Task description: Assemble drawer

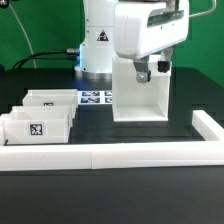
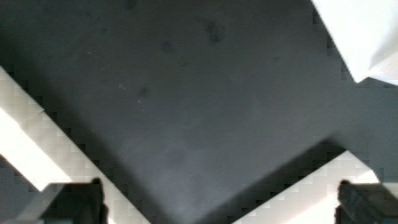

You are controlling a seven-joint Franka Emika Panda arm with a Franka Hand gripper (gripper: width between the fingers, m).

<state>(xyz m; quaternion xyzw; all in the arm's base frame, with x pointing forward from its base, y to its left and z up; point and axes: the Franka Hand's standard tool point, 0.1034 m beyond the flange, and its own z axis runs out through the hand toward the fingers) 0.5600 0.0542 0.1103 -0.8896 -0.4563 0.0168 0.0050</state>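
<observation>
Exterior view, left to right:
- Shallow open-topped white plastic tray (image 1: 35,128) at the exterior view's far left, with a black-and-white square tag on its front wall.
- Second white tray of the same kind (image 1: 52,100) just behind it, set a little toward the exterior view's right. Can't tell whether the two touch.
- Thin flat white marker board (image 1: 95,97) lying flat on the matte black bench (image 1: 60,200), between the trays and the casing.
- Tall boxy white plastic casing (image 1: 140,98), upright, with smooth walls and its hollow face toward the camera. It stands well apart from both trays.
- Long low white rail (image 1: 120,155) runs across the front and turns back along the exterior view's right.
- White robot arm (image 1: 140,30) stands over the casing, with the claw (image 1: 152,70) hanging at the casing's top edge. This view doesn't settle whether they touch or how wide the claw gapes.

Wrist view fills that in. The two dark fingertips (image 2: 71,205) are spread wide with bare bench and bits of white parts between them. The claw (image 2: 217,205) holds nothing. The bench looks dull and faintly speckled here. White slivers show at the frame edges, but I can't tell which parts they are. The trays, their tags and the marker board show only in the exterior view.
</observation>
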